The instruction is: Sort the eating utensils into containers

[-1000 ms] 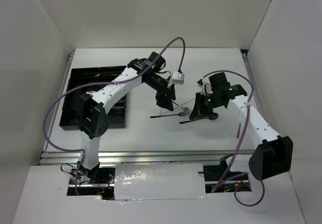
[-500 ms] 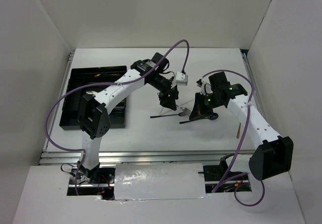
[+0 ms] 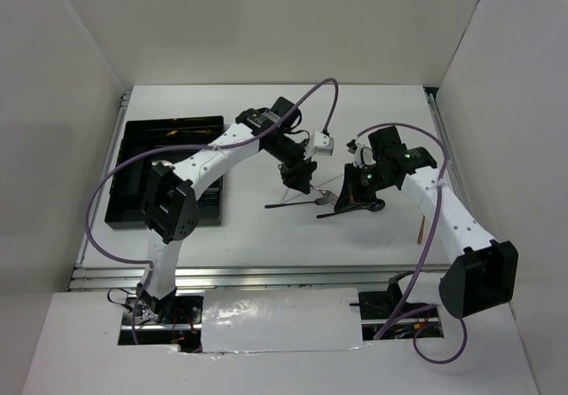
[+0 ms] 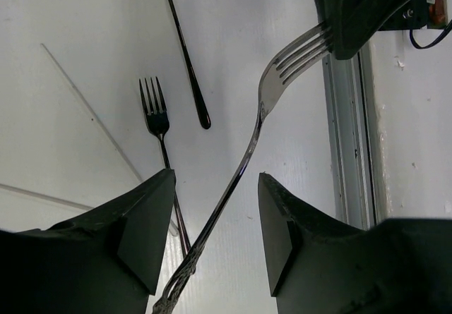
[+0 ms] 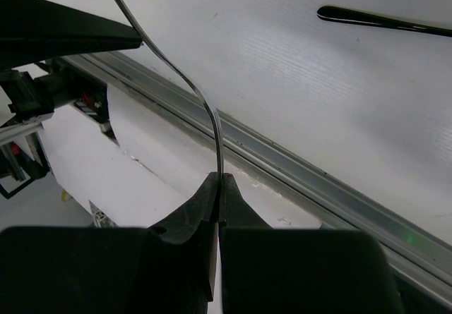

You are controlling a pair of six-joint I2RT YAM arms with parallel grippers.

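Observation:
My right gripper (image 5: 217, 181) is shut on the tine end of a silver fork (image 4: 265, 95) and holds it in the air above the table. The fork's handle runs down between the fingers of my left gripper (image 4: 216, 187), which stands open with a gap on each side of it. In the top view the two grippers meet mid-table, left (image 3: 298, 180) and right (image 3: 340, 197). A black fork (image 4: 157, 114) and a black spoon (image 3: 351, 210) lie on the table under them. The black tray (image 3: 133, 146) of containers sits at the left.
Two thin silver chopsticks (image 4: 88, 106) lie on the white table beside the black fork. A small orange stick (image 3: 420, 229) lies at the right near the right arm. A metal rail (image 4: 347, 130) runs along the table edge. White walls enclose the table.
My left gripper has shifted slightly right to the fork's handle, and its jaws have narrowed around it. The right gripper has stayed still, holding the fork.

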